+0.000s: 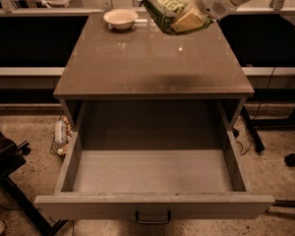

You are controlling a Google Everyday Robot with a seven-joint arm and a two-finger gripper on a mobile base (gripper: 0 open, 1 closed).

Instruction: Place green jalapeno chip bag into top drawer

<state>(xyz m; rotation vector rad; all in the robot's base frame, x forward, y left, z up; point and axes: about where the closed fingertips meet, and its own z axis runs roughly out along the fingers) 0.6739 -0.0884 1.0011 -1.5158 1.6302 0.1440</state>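
Gripper (pixel 187 19) clamps chip bag (pixel 166 6) above tabletop (pixel 147 63); top drawer (pixel 152 204) open.

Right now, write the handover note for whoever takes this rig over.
The gripper is shut on the green jalapeno chip bag, holding it in the air over the back right of the cabinet top.
The top drawer is pulled open, with nothing visible inside.
The white bowl sits at the back left of the cabinet top, apart from the bag.
Done: bag grasped and off the surface.
Left: bring it forward and down over the drawer, then release it inside.
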